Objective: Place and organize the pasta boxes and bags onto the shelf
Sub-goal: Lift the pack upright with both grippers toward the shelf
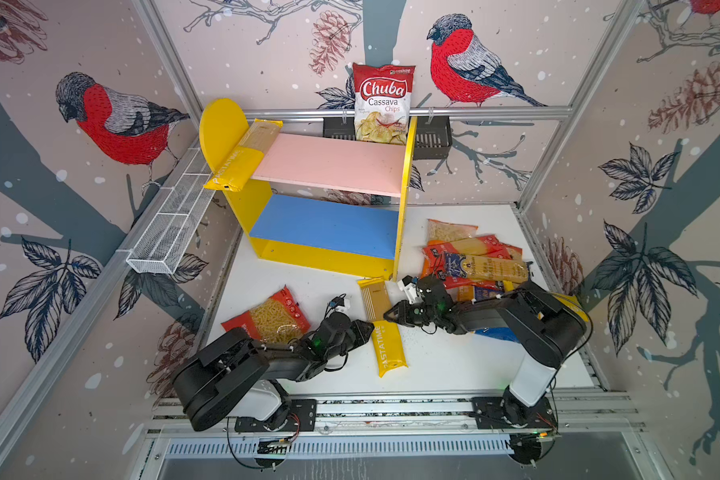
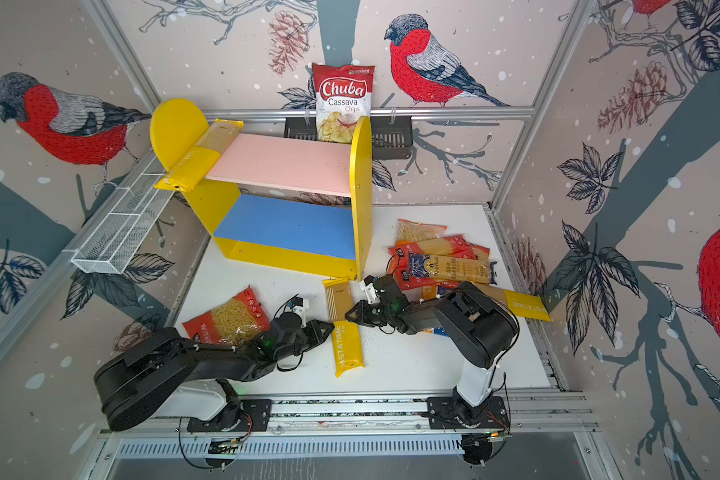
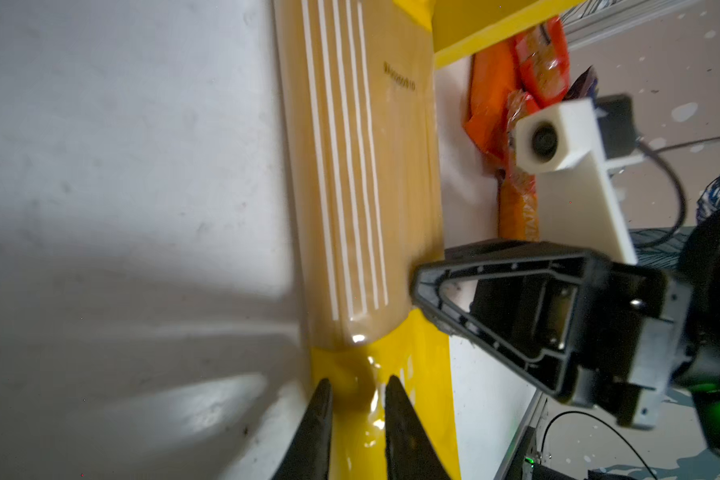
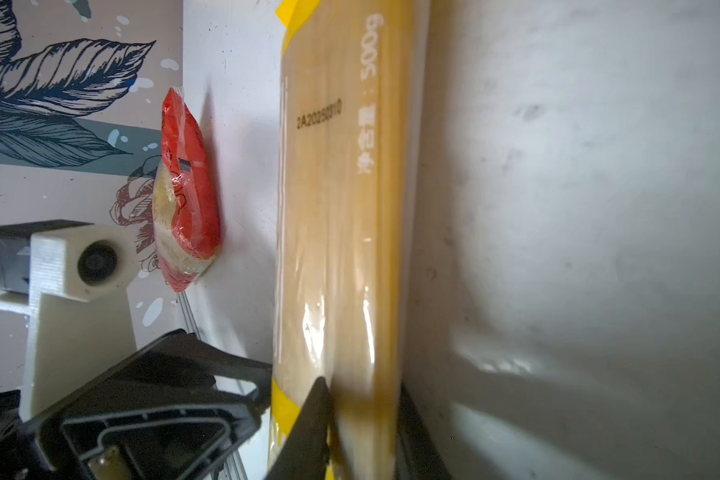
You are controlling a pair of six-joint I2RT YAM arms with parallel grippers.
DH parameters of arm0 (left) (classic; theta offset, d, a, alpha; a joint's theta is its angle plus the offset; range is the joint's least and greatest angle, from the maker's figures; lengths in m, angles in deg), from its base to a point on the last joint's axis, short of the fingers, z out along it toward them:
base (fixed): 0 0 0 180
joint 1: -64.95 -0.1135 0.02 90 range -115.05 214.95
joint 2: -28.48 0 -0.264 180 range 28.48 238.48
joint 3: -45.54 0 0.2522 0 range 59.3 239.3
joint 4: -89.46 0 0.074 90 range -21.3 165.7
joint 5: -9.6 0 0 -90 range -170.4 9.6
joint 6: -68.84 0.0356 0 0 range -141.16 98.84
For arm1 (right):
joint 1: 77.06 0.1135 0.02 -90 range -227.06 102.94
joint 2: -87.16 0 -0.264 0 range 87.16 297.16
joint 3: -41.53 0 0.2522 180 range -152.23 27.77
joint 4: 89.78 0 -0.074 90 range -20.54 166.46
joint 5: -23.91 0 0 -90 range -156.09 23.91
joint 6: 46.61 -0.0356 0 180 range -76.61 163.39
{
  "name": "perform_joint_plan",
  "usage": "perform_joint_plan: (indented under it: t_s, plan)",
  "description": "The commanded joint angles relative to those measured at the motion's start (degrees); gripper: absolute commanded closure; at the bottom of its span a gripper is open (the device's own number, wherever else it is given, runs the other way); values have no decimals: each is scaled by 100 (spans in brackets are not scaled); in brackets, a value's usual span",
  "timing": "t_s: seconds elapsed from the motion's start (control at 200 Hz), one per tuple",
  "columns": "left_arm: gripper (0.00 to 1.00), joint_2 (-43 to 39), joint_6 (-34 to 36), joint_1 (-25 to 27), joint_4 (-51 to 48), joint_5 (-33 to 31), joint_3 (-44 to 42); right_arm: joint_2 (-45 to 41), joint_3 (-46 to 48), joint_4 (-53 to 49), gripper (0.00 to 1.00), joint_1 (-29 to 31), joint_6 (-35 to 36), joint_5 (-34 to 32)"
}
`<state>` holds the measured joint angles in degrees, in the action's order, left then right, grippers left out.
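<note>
Long PASTATIME pack [image 1: 385, 347] [image 3: 350, 187] lies flat on white table [image 1: 433, 365], far end just beside the shelf [image 1: 329, 162]; one half clear, showing pale spaghetti under white stripes, other half solid yellow with lettering; left gripper [image 1: 368, 328] [image 3: 356, 386] pinches the yellow film at one long edge, jaws nearly together; right gripper [image 1: 387, 315] [image 4: 362, 399] clamps the opposite edge, a finger on each face; pack blurred in right wrist view; twin yellow pack [image 1: 246, 153] on pink upper board, overhanging the front; red macaroni bag [image 1: 273, 316] partly behind left arm; pile of red and blue packs [image 1: 474, 262] at right, lower ones hidden by right arm, count unclear.
</note>
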<state>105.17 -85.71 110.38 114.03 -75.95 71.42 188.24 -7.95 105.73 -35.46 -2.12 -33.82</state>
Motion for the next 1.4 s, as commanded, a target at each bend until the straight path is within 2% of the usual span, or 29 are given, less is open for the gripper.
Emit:
perform_joint_plan:
  t_s: [0.0, 0.1, 0.245, 0.5, 0.685, 0.916, 1.066, 1.321, 1.396]
  plan:
    - [74, -505, 205, -113, -396, 2, -4, -196, 89, 488, 85, 27, -247, 291]
    - [70, -1326, 497, -129, -968, -323, 36, -443, 173, 530, 91, 96, -241, 296]
    - [56, -2289, 674, -325, -1688, -491, 99, -942, 180, 130, 94, 216, 87, 136]
    - [32, -3260, 1055, -722, -1361, 223, 62, -2292, 122, -611, 100, 397, 834, 24]
    - [21, -3567, 1327, -860, -762, 873, 311, -3071, -277, -671, 100, 399, 909, 16]
    - [21, -2947, 1644, -886, -81, 1550, 922, -3208, -855, -309, 100, 420, 696, 429]
    - [25, -2637, 1575, -1030, 333, 1807, 1133, -3361, -965, -53, 99, 468, 556, 715]
    - [42, -2250, 1338, -1210, 988, 2229, 1373, -3440, -935, -62, 98, 526, 595, 761]
    - [50, -2152, 1361, -1216, 1044, 2309, 1479, -3397, -897, -80, 97, 537, 630, 736]
